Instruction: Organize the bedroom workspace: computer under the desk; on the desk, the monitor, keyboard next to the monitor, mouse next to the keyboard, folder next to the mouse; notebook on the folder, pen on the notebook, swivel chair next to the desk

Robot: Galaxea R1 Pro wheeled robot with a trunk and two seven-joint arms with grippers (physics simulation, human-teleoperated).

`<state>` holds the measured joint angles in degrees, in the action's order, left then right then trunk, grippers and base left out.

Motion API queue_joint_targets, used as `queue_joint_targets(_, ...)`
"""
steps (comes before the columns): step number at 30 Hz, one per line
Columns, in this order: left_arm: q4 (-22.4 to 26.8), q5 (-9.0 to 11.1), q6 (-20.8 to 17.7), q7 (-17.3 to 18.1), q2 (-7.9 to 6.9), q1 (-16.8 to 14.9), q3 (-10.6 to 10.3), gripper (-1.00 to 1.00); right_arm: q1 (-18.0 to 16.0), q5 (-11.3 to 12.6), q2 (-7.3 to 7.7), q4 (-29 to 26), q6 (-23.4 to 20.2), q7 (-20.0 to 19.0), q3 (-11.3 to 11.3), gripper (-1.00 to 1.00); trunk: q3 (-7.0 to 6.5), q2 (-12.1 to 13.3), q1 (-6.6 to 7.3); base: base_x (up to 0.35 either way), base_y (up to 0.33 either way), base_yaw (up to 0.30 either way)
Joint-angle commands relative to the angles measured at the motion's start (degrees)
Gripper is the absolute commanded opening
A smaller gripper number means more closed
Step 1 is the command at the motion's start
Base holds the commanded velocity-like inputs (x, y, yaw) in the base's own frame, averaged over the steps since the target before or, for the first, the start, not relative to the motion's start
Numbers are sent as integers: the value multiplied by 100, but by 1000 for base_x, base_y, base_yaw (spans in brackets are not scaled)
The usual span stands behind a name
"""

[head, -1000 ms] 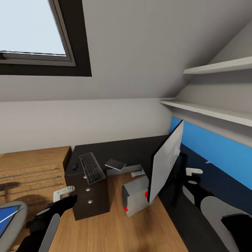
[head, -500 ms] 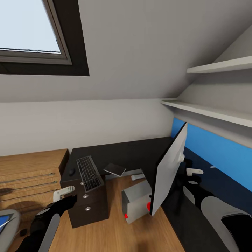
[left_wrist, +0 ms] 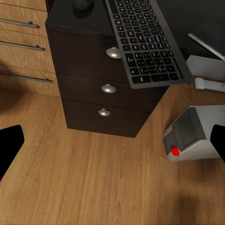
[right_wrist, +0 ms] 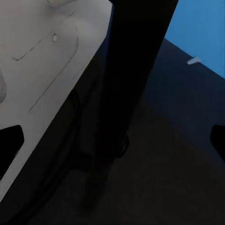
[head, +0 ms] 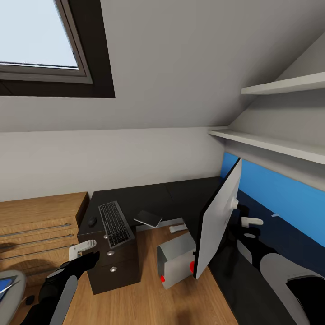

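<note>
The black desk (head: 149, 196) fills the corner. On its drawer end lie the keyboard (head: 115, 223) (left_wrist: 145, 42) and the small dark mouse (head: 92, 221) (left_wrist: 82, 5). A flat grey notebook (head: 149, 218) lies beside them. The monitor (head: 220, 216) (right_wrist: 47, 61) stands edge-on on the right wing, pale back showing. On the floor sits the grey computer (head: 177, 262) (left_wrist: 190, 136). A thin pale pen (head: 275, 215) (right_wrist: 193, 60) lies near the blue wall. My left gripper (head: 85, 253) (left_wrist: 112, 145) hangs open before the drawers. My right gripper (head: 248, 228) (right_wrist: 112, 140) is open behind the monitor.
A light wooden drawer cabinet (head: 38, 221) stands left of the desk. The grey swivel chair (head: 11, 284) shows at the lower left edge with a sliver of blue on it. Two white shelves (head: 280, 144) jut out above the desk's right wing. Wooden floor (head: 149, 298) lies between.
A second ago the camera swung, so the whole view shifted and the chair with its blue folder slid toward the left edge. Over the last half second nothing has moved.
</note>
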<state>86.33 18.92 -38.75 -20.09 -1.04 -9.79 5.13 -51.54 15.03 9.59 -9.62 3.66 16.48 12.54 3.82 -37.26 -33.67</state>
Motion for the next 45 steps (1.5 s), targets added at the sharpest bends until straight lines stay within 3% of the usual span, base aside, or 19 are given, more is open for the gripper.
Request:
queue_joint_targets(1, 7, 60, -18, -48, -2, -5, -3, 100, -6, 61, 5, 3, 18, 18, 47, 100, 11, -9, -2, 0, 0, 0)
queue_joint_targets(11, 7, 59, -18, -48, 4, -5, -11, 100, -8, 73, 105, 11, -20, 45, 42, 100, 11, -9, -2, 109, -66, 0)
queue_joint_targets(31, 12, 56, -21, -53, 6, -5, -14, 100, -14, 87, 165, 6, -240, 48, 38, 100, 11, -9, -2, 97, -24, 0)
queue_joint_targets(35, 43, 52, -13, -69, 13, -5, -110, 100, -14, 87, 165, 5, -252, 48, 38, 100, 11, -9, -2, 14, -3, 0)
queue_joint_targets(45, 130, 57, -6, -91, 16, -5, -262, 100, -14, 88, 168, 4, -261, 48, 38, 100, 190, -410, -222, 2, -1, 0)
